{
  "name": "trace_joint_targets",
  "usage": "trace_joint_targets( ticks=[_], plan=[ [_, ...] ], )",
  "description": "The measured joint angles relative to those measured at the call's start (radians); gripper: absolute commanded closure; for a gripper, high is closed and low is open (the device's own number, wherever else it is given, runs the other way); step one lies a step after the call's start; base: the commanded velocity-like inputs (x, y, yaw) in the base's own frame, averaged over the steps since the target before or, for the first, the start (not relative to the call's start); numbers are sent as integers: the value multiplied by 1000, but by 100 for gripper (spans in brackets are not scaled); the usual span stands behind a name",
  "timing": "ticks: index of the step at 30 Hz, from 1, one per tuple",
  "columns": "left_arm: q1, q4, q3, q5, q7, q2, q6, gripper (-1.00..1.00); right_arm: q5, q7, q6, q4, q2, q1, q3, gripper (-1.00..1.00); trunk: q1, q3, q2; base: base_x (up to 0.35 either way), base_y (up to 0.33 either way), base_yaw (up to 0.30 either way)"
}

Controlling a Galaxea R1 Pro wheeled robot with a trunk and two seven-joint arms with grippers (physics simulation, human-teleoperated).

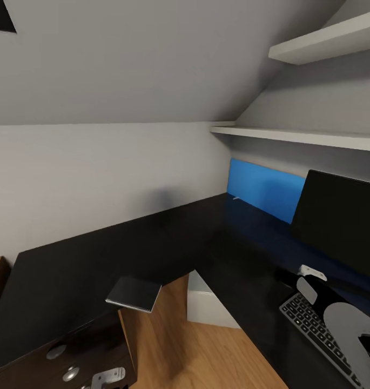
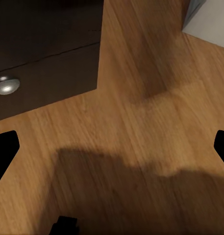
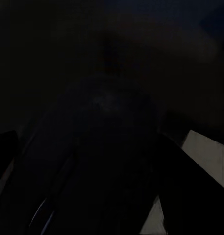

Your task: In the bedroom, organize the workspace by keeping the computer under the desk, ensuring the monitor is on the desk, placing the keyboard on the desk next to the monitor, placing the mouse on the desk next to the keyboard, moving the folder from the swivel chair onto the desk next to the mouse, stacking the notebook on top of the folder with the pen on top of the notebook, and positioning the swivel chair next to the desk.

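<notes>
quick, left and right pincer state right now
left pincer: open, holding nothing, over the wooden floor.
right pincer: cannot be told, its wrist view is too dark.

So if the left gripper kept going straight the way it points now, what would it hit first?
Most likely the wooden floor: in the left wrist view the open left gripper faces bare boards, with the desk's drawer unit off to one side. Depth is hard to judge.
</notes>
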Motion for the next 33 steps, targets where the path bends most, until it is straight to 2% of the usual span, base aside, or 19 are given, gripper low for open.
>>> trace_joint_targets(
  ticks=[21, 30, 33],
  plan=[
    [0, 0, 0, 1, 0, -2, 0, -100, -1, 2, 4, -3, 0, 0, 2, 100, 80, -66, -147, 0, 0, 0],
    [0, 3, -1, 1, 0, -3, 1, -100, 0, -1, 3, -6, 2, 0, 1, 100, 81, -66, -147, 0, 0, 0],
    [3, 20, -8, -3, 5, -20, -16, -100, 6, -9, 4, -23, 19, 0, 4, 100, 81, -66, -147, 0, 0, 0]
  ],
)
